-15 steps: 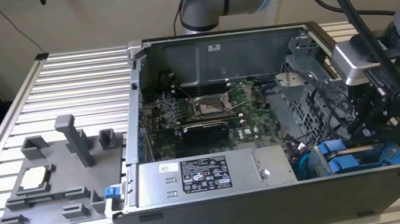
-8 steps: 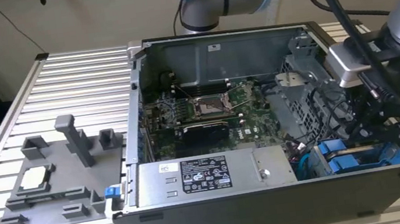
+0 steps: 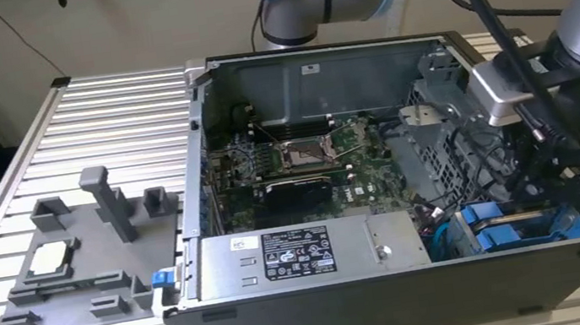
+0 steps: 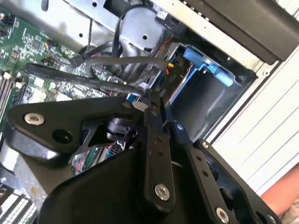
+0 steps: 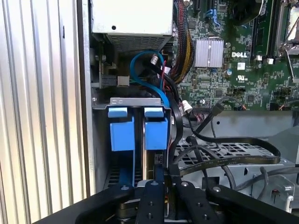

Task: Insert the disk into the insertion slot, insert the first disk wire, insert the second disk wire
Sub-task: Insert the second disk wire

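Observation:
Two blue carriers stand side by side in the grey insertion slot (image 5: 135, 101), one (image 5: 120, 133) by the case wall and the other (image 5: 155, 133) nearer the motherboard. I cannot tell which of them holds the disk. My gripper (image 5: 166, 169) reaches down at the rear of the carrier nearer the motherboard. Its black fingers (image 4: 156, 140) are drawn together at the tips (image 4: 154, 100), shut on the plug of a black wire (image 5: 174, 130) that runs down between them. In the exterior view my gripper (image 3: 544, 188) hangs over the blue carriers (image 3: 483, 223) at that view's lower right.
The grey power-supply box (image 3: 303, 254) lies beside the cage. A blue cable (image 5: 150, 83) loops above the carriers, and black flat cables (image 5: 224, 163) cross near my fingers. The motherboard (image 3: 302, 161) fills the case middle. A grey fixture (image 3: 76, 261) sits on the slatted table. A person's arm (image 4: 286, 201) is nearby.

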You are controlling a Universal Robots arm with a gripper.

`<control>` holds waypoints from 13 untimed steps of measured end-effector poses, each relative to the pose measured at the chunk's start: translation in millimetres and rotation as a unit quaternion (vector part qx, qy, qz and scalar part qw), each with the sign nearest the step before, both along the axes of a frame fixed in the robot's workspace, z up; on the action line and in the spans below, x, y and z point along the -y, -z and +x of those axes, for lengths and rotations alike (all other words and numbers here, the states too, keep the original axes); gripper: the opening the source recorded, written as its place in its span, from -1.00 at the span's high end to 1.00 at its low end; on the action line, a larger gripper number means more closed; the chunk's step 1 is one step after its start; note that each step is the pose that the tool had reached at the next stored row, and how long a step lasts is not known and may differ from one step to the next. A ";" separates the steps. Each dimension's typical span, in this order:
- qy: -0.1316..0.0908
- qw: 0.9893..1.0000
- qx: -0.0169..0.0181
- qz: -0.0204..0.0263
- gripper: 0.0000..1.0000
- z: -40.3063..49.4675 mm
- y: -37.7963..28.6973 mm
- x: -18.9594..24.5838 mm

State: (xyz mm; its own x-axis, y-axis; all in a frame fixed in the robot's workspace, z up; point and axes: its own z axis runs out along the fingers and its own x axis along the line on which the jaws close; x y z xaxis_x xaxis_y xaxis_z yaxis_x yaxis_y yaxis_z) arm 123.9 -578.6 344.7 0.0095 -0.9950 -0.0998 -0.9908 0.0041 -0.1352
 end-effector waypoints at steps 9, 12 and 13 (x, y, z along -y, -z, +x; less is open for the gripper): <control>0.000 0.999 0.034 -0.001 0.68 -13.1 5.6 0.0; 0.000 0.999 0.041 -0.001 0.68 -13.9 7.6 0.0; 0.000 0.999 0.042 -0.001 0.68 -13.8 8.0 0.0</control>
State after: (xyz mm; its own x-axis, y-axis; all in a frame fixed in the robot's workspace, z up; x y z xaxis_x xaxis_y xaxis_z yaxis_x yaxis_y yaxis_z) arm 110.1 -578.6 336.7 0.0179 -0.9951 -0.0969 -0.9758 0.0038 -0.2186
